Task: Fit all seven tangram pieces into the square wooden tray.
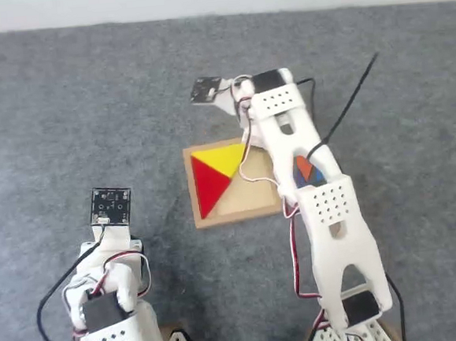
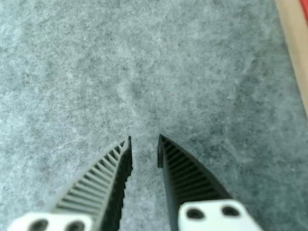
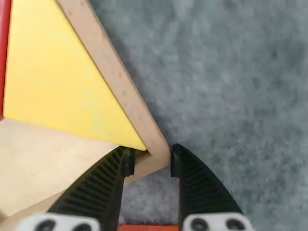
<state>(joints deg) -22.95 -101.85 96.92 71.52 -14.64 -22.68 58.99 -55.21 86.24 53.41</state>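
Right pincer (image 3: 150,148) spread astride tray (image 3: 118,82) corner by yellow triangle (image 3: 53,72); left pincer (image 2: 144,137) slightly spread above carpet (image 2: 144,57).

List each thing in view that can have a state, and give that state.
Wooden tray, partly filled.
Yellow triangle, seated in tray.
Red triangle, seated in tray.
Orange piece, outside tray.
Blue piece, outside tray.
Left gripper, open, empty.
Right gripper, open, astride the tray's corner.

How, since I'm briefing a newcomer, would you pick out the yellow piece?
Find the square wooden tray in the middle of the grey mat. Two triangles lie inside it, meeting along one edge. The yellow triangle fills the tray's far side; its red neighbour lies along the left side.
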